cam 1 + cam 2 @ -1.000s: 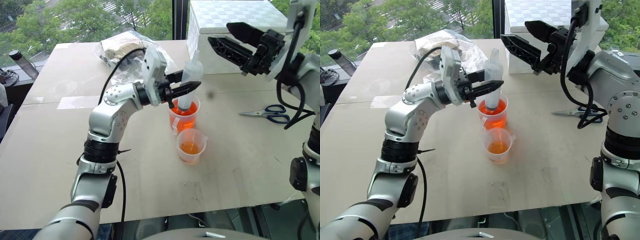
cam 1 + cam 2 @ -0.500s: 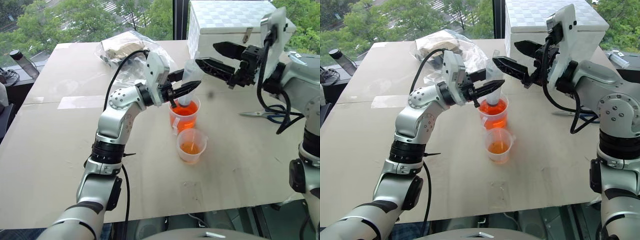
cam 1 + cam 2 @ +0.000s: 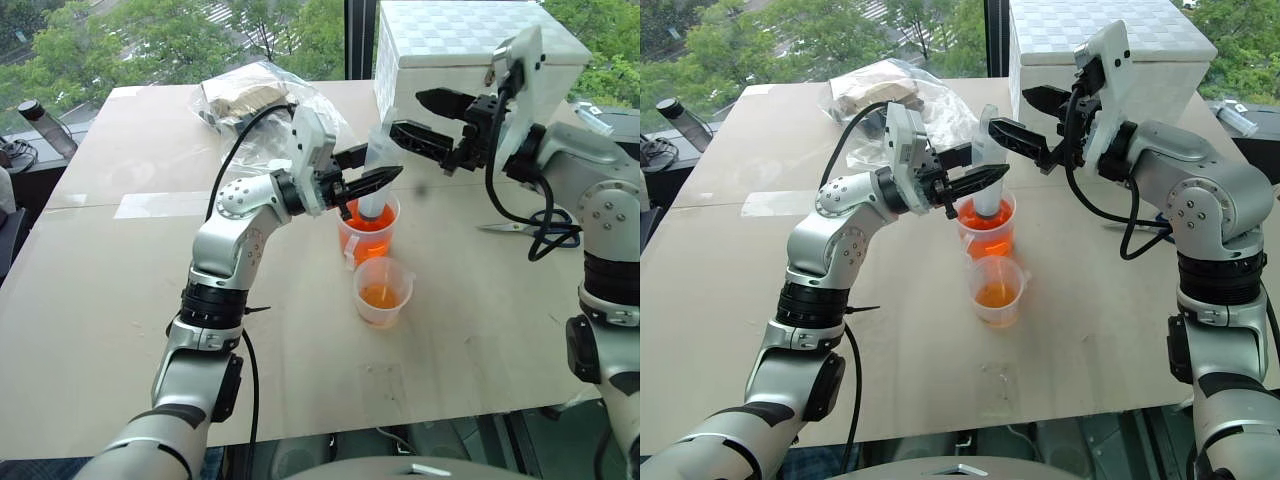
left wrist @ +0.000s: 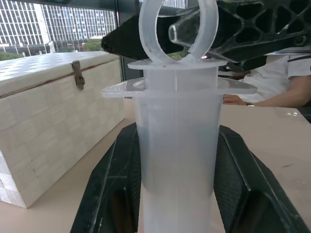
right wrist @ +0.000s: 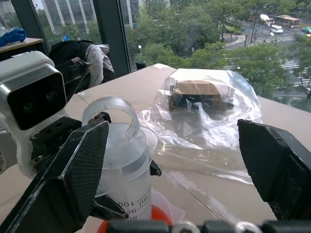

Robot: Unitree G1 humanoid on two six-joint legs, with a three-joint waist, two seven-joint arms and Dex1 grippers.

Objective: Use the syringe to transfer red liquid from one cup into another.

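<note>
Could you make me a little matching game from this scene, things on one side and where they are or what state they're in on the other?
Things:
1. syringe
2. small cup
3. scissors
4. right gripper

Places or states:
A. lying flat on the table near the right arm
B. open, beside the plunger ring
C. upright in the tall cup, clamped by the left gripper
D. standing in front of the tall cup, a little orange-red liquid inside

Pairs: 1-C, 2-D, 3-A, 4-B
</note>
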